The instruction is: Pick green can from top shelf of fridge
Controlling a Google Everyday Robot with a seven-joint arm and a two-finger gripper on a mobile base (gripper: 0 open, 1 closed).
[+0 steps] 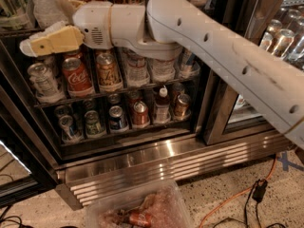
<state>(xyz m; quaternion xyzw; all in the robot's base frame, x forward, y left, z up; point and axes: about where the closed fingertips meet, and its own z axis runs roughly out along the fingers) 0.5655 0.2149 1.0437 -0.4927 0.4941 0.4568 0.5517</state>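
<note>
The fridge (142, 152) stands open in front of me, its dark wire racks full of cans. At the top left edge, on the top shelf (8, 32), a green can (10, 7) with pale streaks shows in part, cut off by the picture's edge. My gripper (42, 26) is at the front of the top shelf, just right of that can, with its tan fingers (52, 41) spread apart and nothing between them. A clear bottle (45, 1) stands behind the gripper. The white arm (199, 37) crosses in from the right and hides much of the top shelf.
The rack below holds a red Coca-Cola can (76, 75), an orange-brown can (108, 71) and a silver can (42, 82). Small cans (118, 118) fill the lower rack. A clear plastic bin (137, 212) sits on the floor, with an orange cable (237, 194) beside it. Another cooler (280, 37) stands to the right.
</note>
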